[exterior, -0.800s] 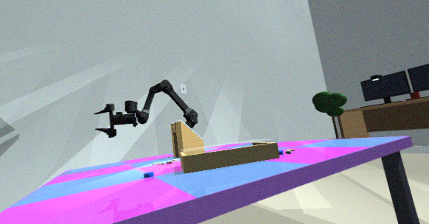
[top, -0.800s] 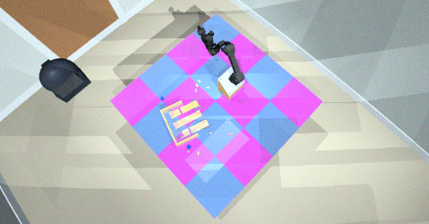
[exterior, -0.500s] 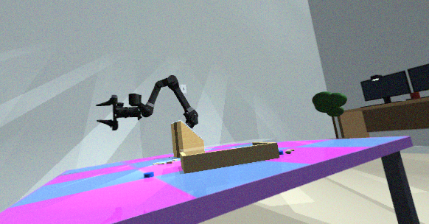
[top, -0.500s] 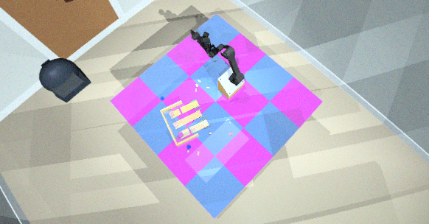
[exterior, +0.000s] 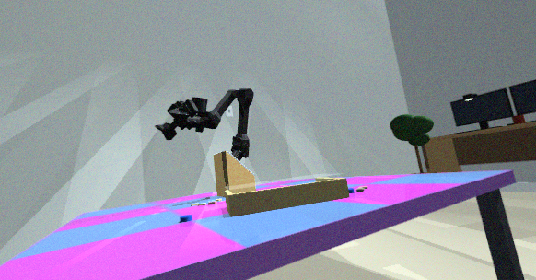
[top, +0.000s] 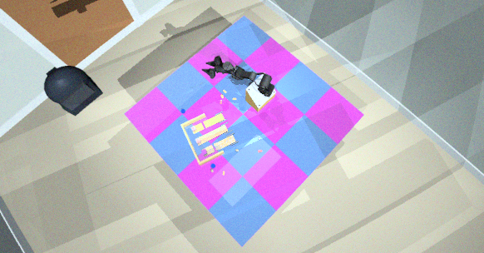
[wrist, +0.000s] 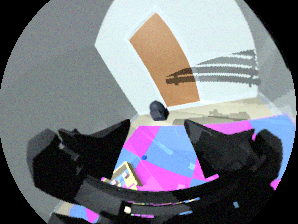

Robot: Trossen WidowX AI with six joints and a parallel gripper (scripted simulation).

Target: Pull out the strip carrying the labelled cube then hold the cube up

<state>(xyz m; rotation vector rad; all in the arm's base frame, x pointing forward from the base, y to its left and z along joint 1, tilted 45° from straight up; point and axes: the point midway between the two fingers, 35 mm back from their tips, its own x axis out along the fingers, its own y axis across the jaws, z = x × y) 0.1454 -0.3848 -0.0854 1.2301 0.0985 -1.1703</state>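
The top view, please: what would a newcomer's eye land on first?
The pink-and-blue checkered table dominates the middle of the frame. Near its far corner the black arm reaches out from its tan base block, its open gripper holding nothing. Toward the left corner sits the tan frame with its yellow strips.

strips (top: 214, 132): three pale yellow bands, side by side, flat on checkered table inside tan U-shaped frame (top: 188, 140), left of my base | each shows pinkish blocks along it; which strip is unbroken: can't tell | labelled cube: too small to pick out | all untouched, my claw well apart
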